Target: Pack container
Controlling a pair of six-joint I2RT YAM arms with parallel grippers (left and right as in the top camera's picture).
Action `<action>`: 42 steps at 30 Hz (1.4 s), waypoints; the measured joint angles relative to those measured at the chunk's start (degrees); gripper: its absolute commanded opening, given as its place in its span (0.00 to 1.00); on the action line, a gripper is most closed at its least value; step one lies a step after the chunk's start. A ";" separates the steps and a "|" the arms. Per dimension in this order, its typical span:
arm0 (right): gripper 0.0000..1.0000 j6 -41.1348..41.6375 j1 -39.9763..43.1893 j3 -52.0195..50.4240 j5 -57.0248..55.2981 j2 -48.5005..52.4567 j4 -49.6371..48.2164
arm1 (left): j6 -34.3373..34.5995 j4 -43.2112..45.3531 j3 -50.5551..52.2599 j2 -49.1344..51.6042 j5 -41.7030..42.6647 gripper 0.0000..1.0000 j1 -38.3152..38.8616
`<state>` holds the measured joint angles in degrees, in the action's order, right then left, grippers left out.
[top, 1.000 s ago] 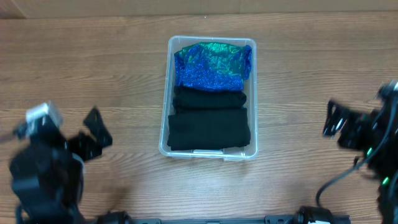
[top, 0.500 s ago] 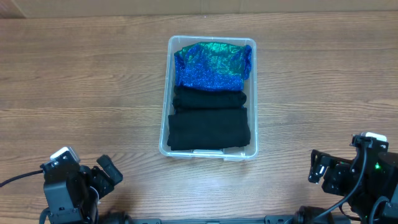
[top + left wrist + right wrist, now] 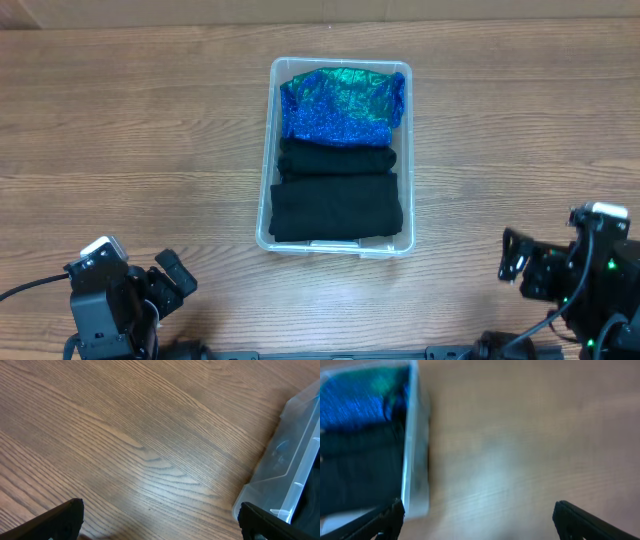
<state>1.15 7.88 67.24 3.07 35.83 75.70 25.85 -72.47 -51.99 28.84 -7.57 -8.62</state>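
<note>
The clear container (image 3: 268, 150) stands at the table's middle. It holds a blue-green sequined garment (image 3: 340, 105) at the far end and two folded black garments (image 3: 337, 160) (image 3: 335, 208) nearer me. My left gripper (image 3: 165, 282) is raised at the front left, open and empty, well away from the container. In the left wrist view, the left gripper (image 3: 160, 525) spans bare wood, with the container's corner (image 3: 295, 460) at the right. My right gripper (image 3: 518, 268) is at the front right, open and empty. In the blurred right wrist view, the right gripper (image 3: 480, 522) is over wood beside the container wall (image 3: 415, 460).
The wooden table (image 3: 130, 130) stretches to both sides of the container. A pale wall edge (image 3: 320, 12) runs along the back. Cables trail from both arms at the front edge.
Both arms have pulled back from beside the container toward the front edge. Over the last half second the left arm stays put and the right one shifts slightly. Both grippers remain open.
</note>
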 measured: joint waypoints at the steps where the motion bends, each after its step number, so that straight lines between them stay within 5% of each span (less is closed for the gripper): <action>1: 1.00 -0.83 0.00 -1.14 0.31 -0.70 -3.28 | 0.00 0.00 0.02 0.00 -0.02 1.00 0.00; 11: 1.00 -3.87 -1.92 -33.03 4.28 -23.32 -48.04 | 0.00 -0.02 0.24 0.04 -0.09 1.00 0.00; 19: 1.00 -4.17 -5.42 -55.63 5.14 -30.82 -73.42 | 0.02 -0.04 0.26 0.04 -0.20 1.00 0.00; 26: 1.00 -5.35 -6.38 -64.72 4.35 -34.99 -80.52 | 0.02 -0.02 0.26 0.04 -0.22 1.00 0.00; 32: 1.00 -6.51 -6.43 -66.18 3.96 -35.08 -71.65 | 0.02 -0.02 0.26 0.04 -0.22 1.00 0.00; 42: 1.00 -6.97 -6.43 -66.18 3.93 -35.08 -71.30 | 0.02 -0.02 0.26 0.04 -0.22 1.00 0.00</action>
<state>-5.82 1.45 1.06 7.01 0.75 4.40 25.87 -72.49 -51.72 28.88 -7.79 -8.62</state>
